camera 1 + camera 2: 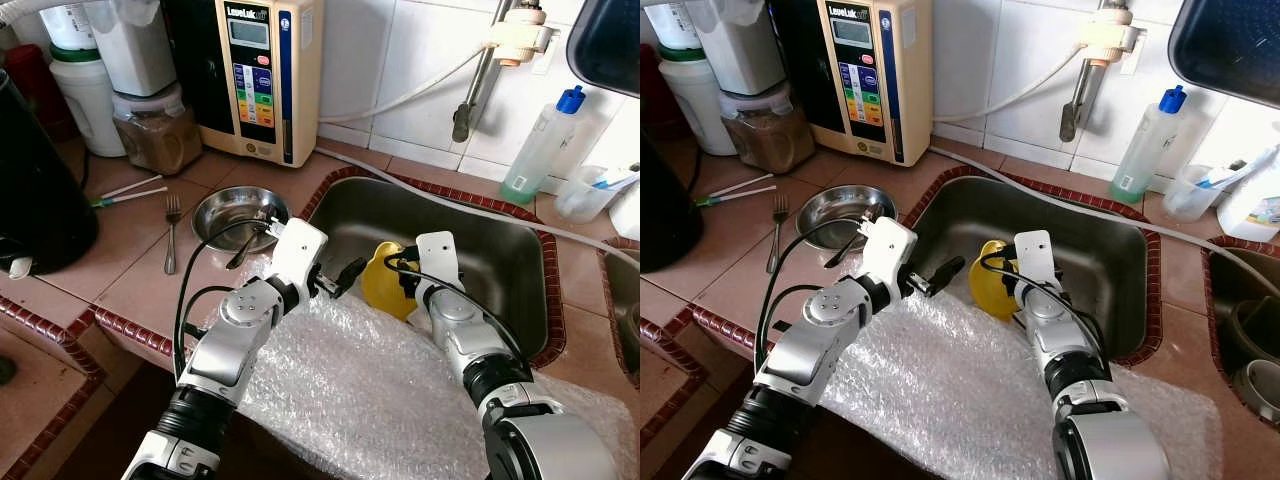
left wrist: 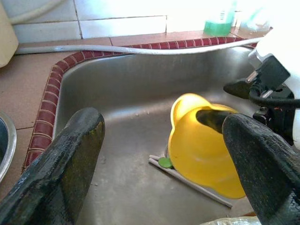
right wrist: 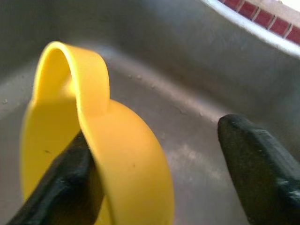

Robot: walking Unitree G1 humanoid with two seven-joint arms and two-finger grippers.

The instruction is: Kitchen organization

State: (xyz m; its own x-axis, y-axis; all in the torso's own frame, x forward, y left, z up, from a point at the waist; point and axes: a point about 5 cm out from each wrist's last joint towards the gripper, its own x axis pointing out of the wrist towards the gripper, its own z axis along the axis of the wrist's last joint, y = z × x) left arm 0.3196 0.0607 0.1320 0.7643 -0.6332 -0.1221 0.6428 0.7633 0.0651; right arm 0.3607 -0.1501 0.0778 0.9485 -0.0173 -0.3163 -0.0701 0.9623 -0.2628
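Yellow cup (image 1: 388, 285) is lying on its side in the steel sink (image 1: 500, 250), near the front wall, with two pale sticks (image 2: 187, 178) lying under it. Right gripper (image 3: 159, 183) is reaching down into the sink with its fingers spread wide; one finger (image 3: 61, 187) is sitting inside the cup against its wall, the other is hanging free over bare sink floor, so nothing is clamped. Left gripper (image 2: 164, 154) is hovering at the sink's front-left corner, fingers wide apart and holding nothing. Open sink floor is lying left of and behind the cup. Bubble wrap (image 1: 360, 400) is covering the front counter edge and hiding the sink's front rim. Steel bowl (image 1: 235, 215) and fork (image 1: 172, 232) are sitting left of the sink on the tiled counter (image 1: 130, 260). Cup base is hidden behind the right wrist.
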